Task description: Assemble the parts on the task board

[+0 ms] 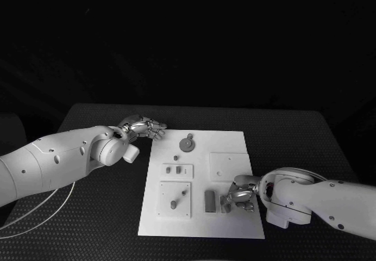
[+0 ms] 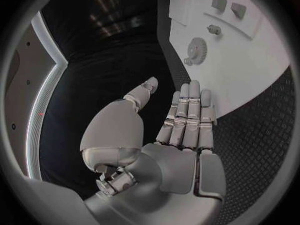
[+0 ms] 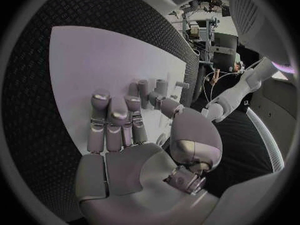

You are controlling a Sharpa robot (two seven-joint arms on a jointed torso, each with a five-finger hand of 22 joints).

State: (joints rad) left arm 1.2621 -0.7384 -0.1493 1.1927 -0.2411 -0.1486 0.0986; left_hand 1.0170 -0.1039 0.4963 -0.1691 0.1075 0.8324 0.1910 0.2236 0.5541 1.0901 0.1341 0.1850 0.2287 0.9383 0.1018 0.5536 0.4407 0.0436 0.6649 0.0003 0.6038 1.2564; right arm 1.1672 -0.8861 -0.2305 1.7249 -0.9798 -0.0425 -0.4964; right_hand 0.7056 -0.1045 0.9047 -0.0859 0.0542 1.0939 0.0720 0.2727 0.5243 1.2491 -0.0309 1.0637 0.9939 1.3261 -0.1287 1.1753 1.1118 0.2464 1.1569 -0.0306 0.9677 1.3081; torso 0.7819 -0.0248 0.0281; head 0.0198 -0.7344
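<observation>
left hand point(image 2: 178, 135) flat, fingers extended, empty, beside task board point(image 1: 227, 149) | right hand point(image 1: 239, 198) over board, grip unclear

Both arms are clad in smooth white rounded shells. The left arm point(image 1: 55, 160) shows small dark screw dots along its casing and a thin pale cable looping beneath it. The right arm point(image 1: 329, 201) carries similar dots. The left hand point(image 1: 143, 128) and right hand point(image 1: 239, 197) are silver metal, with segmented fingers point(image 2: 187, 116) and rounded pads.
</observation>
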